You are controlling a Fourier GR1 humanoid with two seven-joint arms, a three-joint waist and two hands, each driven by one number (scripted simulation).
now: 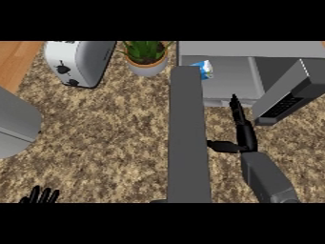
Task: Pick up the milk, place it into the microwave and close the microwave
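The milk [204,69] sits inside the microwave [225,76] at upper right, so the right robot hand [241,129], open and empty, faces the open door [291,93], while the left robot hand [41,196] rests open at lower left.

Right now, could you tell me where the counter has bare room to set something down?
The widest bare stretch of counter lies between the toaster, the potted plant and the microwave's open door. It is crowded at the right, where the right hand reaches toward the open microwave with the milk inside. The left hand rests open at the lower left.
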